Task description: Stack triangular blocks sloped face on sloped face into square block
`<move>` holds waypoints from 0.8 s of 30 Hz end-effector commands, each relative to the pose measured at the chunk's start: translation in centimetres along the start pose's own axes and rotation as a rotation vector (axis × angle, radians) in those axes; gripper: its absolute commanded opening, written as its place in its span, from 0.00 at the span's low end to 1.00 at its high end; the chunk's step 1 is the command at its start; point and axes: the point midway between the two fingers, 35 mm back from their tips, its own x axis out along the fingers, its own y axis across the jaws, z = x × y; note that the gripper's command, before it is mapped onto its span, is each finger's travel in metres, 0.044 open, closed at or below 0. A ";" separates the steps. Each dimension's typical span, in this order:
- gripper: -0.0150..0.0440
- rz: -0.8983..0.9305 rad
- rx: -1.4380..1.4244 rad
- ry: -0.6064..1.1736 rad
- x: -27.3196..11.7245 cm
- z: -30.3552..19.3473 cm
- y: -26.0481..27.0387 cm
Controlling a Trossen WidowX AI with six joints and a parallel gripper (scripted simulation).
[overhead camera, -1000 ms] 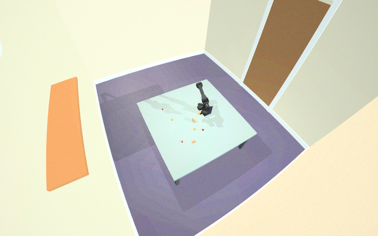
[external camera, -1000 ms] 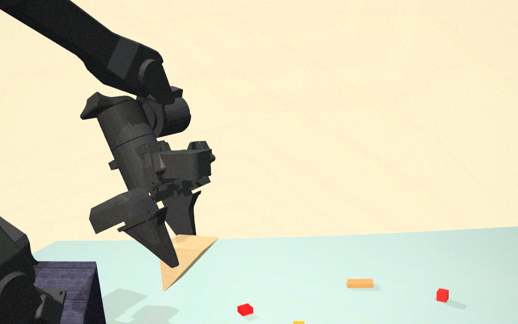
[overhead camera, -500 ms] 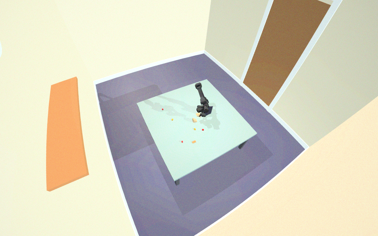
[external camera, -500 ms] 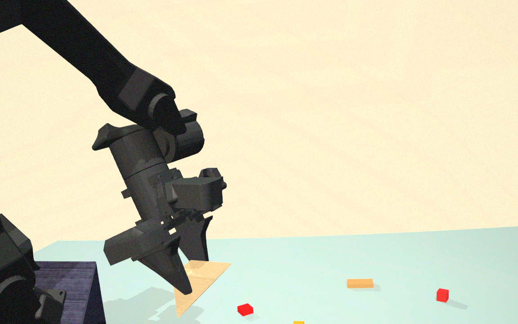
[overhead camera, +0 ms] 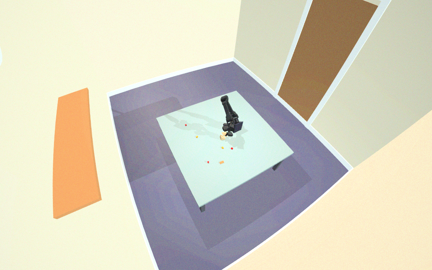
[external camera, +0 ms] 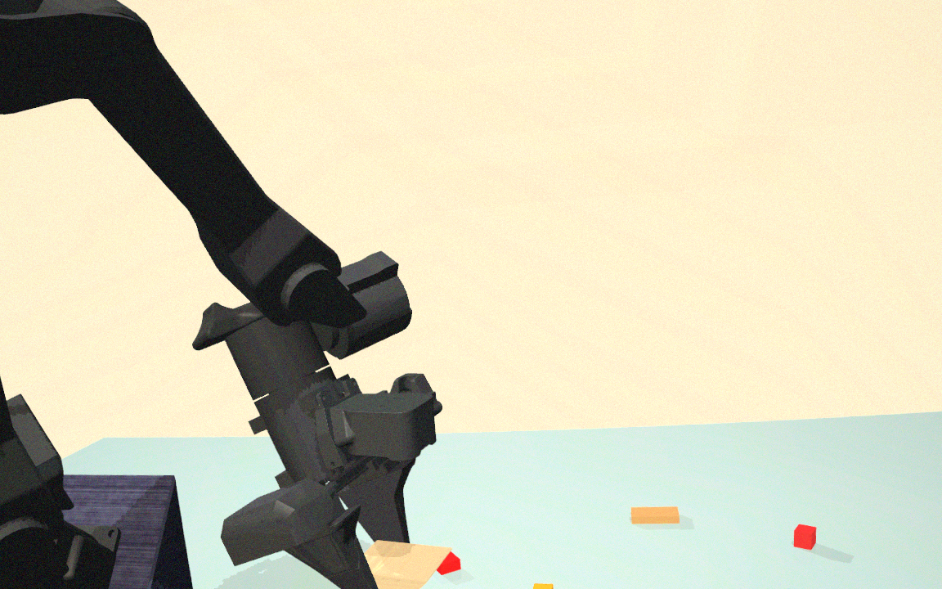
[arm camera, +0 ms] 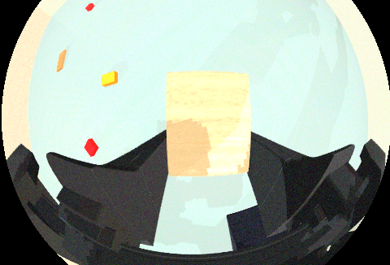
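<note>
My gripper [overhead camera: 227, 131] [external camera: 392, 564] [arm camera: 206, 134] is shut on a pale wooden triangular block [overhead camera: 224, 133] [external camera: 415, 558] [arm camera: 208, 98], with one finger on each side. Its flat top faces the wrist camera. The other triangular block [overhead camera: 222, 138] shows in the top view just below the held one in the picture. The two look very close there; whether they touch, and how their slopes and ends line up, I cannot tell. In the wrist view the held block hides the lower one. The exterior view cuts off the underside of the held block.
On the table [overhead camera: 254, 147] [external camera: 533, 483] lie a red piece [overhead camera: 231, 148] [external camera: 449, 563] [arm camera: 91, 147] and a yellow piece [overhead camera: 222, 147] [arm camera: 110, 79] near the blocks. An orange bar [overhead camera: 221, 162] [external camera: 654, 514] [arm camera: 61, 60] lies farther off. A dark box [external camera: 123, 491] stands by the arm.
</note>
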 end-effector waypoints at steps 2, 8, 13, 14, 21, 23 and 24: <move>0.25 -0.013 -0.011 -0.001 1.6 -0.3 -0.2; 0.25 -0.015 -0.009 -0.008 1.6 -0.4 -0.2; 0.25 -0.015 -0.009 -0.008 1.6 -0.4 -0.2; 0.25 -0.015 -0.009 -0.008 1.6 -0.4 -0.2; 0.25 -0.015 -0.009 -0.008 1.6 -0.4 -0.2; 0.25 -0.016 -0.011 -0.009 1.6 -0.4 -0.2; 0.25 -0.017 -0.012 -0.011 1.6 -0.3 -0.2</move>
